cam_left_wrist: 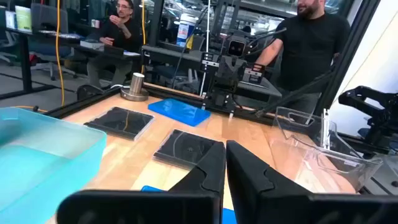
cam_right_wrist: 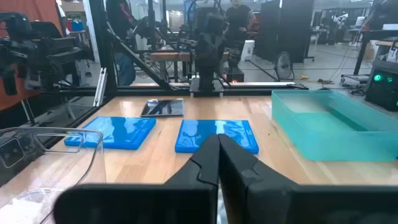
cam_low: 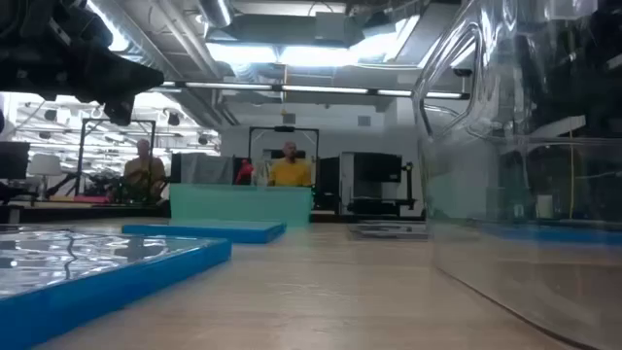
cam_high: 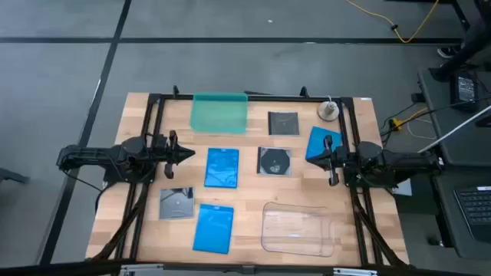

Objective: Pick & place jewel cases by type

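Six jewel cases are lying flat on the desk [cam_high: 253,201]: three blue cases [cam_high: 222,168], three dark disc cases [cam_high: 274,162]. Left gripper [cam_high: 186,153] and right gripper [cam_high: 327,154] are hovering with fingers closed, empty. Risk: thin cases sliding or resisting pickup; the blue case [cam_high: 322,140] beneath the right gripper being knocked.

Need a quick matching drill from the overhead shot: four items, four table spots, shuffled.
Items:
1. teal tray
2. clear tray
3. left hand
4. right hand

Spots:
A. over the blue case on the right side of the table
B. near edge, right of centre
C. far edge, middle
D. left of the middle blue case, shut, holding nothing

Pairs: 1-C, 2-B, 3-D, 4-A
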